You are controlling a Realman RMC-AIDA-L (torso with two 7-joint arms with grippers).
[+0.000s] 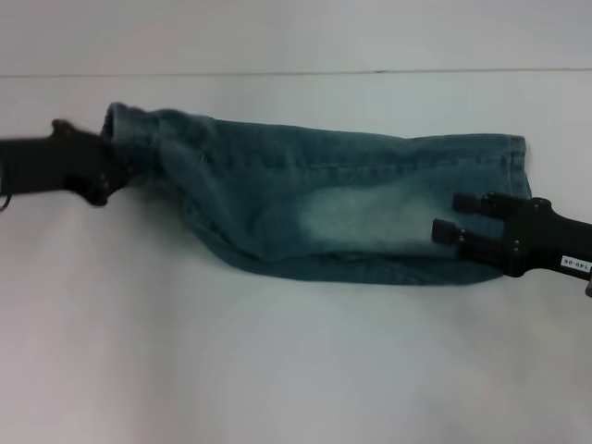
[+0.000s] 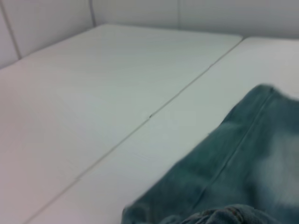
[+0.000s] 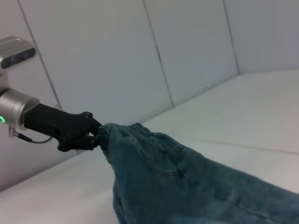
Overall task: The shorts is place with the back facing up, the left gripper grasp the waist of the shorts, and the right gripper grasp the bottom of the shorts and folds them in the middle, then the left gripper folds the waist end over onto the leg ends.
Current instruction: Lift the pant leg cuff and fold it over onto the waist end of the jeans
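Observation:
The blue denim shorts [image 1: 324, 203] lie folded lengthwise across the white table, waist to the left and leg ends to the right. My left gripper [image 1: 115, 172] is shut on the waist end, which bunches and lifts slightly; the right wrist view shows that left gripper [image 3: 96, 135] pinching the waistband of the shorts [image 3: 187, 182]. My right gripper [image 1: 449, 215] hovers over the leg ends at the right, open, its two fingers apart with denim showing between them. The left wrist view shows only a stretch of the shorts [image 2: 243, 163].
The white table [image 1: 277, 370] extends in front of the shorts. A seam line [image 1: 296, 73] runs across the table behind them. White panelled walls [image 3: 140, 56] stand at the back.

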